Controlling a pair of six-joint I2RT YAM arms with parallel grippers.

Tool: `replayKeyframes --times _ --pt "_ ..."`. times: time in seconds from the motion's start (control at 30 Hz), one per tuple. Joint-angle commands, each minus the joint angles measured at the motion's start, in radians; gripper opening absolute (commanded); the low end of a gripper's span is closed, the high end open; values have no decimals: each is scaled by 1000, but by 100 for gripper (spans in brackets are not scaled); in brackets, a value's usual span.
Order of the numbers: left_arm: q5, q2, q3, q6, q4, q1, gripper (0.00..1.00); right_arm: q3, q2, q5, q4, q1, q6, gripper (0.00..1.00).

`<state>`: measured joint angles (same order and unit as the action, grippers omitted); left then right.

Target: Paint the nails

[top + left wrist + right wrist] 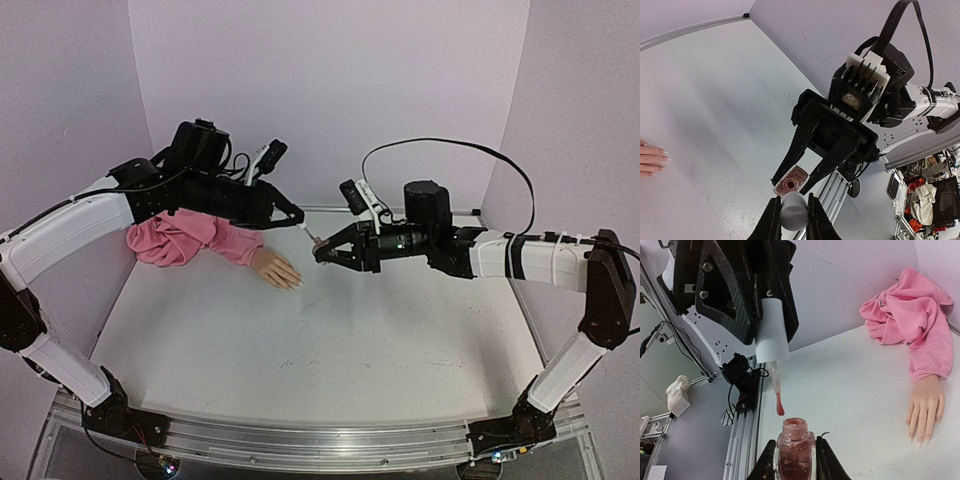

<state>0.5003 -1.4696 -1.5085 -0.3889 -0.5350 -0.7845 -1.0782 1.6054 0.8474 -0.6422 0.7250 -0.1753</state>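
The mannequin hand (277,270) lies palm down on the table, its pale nails (297,285) pointing right; the nails (918,440) also show in the right wrist view. My right gripper (322,252) is shut on the open pinkish polish bottle (796,457), held in the air right of the hand. Just above the bottle, my left gripper (303,228) is shut on the white cap (793,211). The cap's brush (779,407) hangs wet with pink polish, its tip a little above the bottle's neck and out of the liquid.
A bunched pink sleeve (190,238) trails from the mannequin wrist toward the back left corner. Lilac walls close in the back and both sides. An aluminium rail (300,442) runs along the near edge.
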Motion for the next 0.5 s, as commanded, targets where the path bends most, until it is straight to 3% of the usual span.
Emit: replayKeyframes --times 0.0,0.27,0.47 --pt "-6 43 4 19 20 5 0 -51 -7 13 -43 2 7 0" --pt "-8 64 27 13 23 26 0 -20 -41 -19 -49 3 7 0" --pt "34 101 127 45 100 92 0 78 -160 -216 -47 1 29 0"
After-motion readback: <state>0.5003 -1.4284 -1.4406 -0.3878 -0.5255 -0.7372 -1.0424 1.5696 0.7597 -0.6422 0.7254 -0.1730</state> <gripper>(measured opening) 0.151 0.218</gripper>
